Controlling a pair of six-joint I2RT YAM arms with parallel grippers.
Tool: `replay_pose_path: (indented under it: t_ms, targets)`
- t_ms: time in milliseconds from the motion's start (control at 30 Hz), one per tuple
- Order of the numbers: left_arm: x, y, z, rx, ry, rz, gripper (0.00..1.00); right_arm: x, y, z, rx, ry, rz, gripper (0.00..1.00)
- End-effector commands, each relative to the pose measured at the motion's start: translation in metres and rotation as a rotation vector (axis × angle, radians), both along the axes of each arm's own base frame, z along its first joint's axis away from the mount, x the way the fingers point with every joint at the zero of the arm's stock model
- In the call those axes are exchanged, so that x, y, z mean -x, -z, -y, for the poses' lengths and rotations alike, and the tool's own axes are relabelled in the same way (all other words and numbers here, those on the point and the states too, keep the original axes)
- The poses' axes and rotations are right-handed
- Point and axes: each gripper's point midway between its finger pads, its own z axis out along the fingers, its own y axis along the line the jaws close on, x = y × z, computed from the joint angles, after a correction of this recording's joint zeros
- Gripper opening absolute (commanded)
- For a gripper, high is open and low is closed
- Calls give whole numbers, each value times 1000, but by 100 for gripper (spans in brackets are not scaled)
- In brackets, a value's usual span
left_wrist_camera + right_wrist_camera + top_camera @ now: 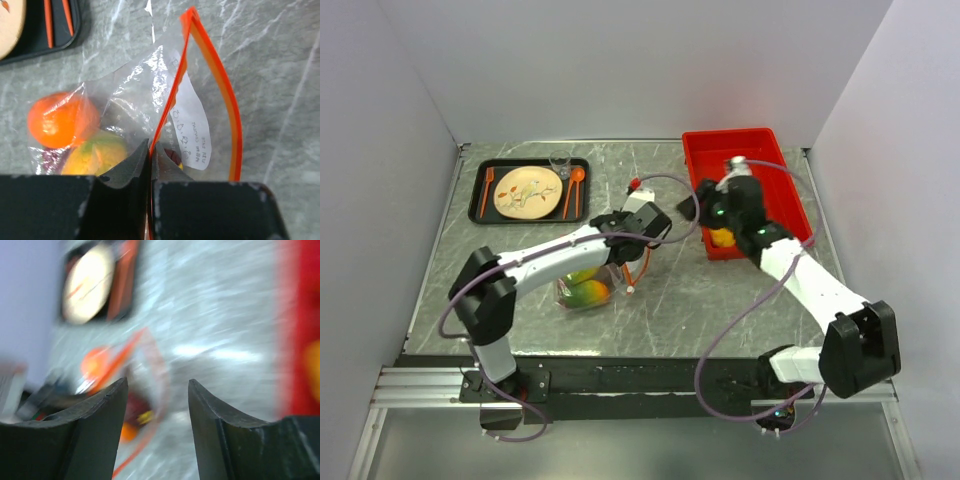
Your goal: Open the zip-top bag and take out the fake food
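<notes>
Table [720, 300], centre, towards the near edge: bag [135, 95], with fruit [55, 120] inside it.
Far left: tray [477, 195] holding plate [528, 192]; cutlery [487, 190] on either side of plate; glass [560, 163] behind plate.
Far right: bin [700, 150]; another fruit apparently in its near end.

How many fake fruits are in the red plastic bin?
1: a glossy yellow plastic fruit at the red plastic bin's near end, beside the right arm. That arm may hide more.
</notes>
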Motion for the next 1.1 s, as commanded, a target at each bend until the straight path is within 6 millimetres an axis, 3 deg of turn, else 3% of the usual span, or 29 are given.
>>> replay_pose_path:
  t_ms: [0,200,400,500,533,633,700,800,867,900,933,1000,1033,1067]
  targets:
    - [5,-30,12,201,-6,54,10,18,0,-70,-157,-174,-3,54]
    - [17,-34,15,317,-8,42,10,43,35,-129,-225,-300,-99,50]
    - [23,-36,22,389,11,32,15,61,69,-161,-192,-353,-167,49]
    - [26,-41,23,422,27,31,35,63,84,-170,-172,-374,-191,49]
    - [28,-42,22,424,25,32,53,64,92,-173,-164,-380,-204,49]
    - [33,-51,12,438,14,48,77,69,109,-176,-145,-401,-234,50]
    - [38,-59,1,456,-9,55,81,71,114,-178,-143,-421,-233,51]
    - [48,-59,-16,487,-44,46,79,77,120,-179,-139,-456,-222,55]
    - [60,-44,-22,511,-50,-3,67,82,122,-180,-138,-477,-214,60]
    - [61,-48,-25,560,-63,0,63,83,122,-181,-133,-488,-202,61]
    - [68,-31,-31,555,-73,-29,55,85,123,-181,-128,-495,-198,61]
    - [72,-24,-34,605,-91,-46,41,87,123,-183,-106,-511,-174,62]
    - [77,-9,-40,589,-101,-70,29,89,123,-183,-92,-518,-172,62]
    - [79,-3,-42,595,-103,-85,24,89,124,-183,-71,-513,-165,62]
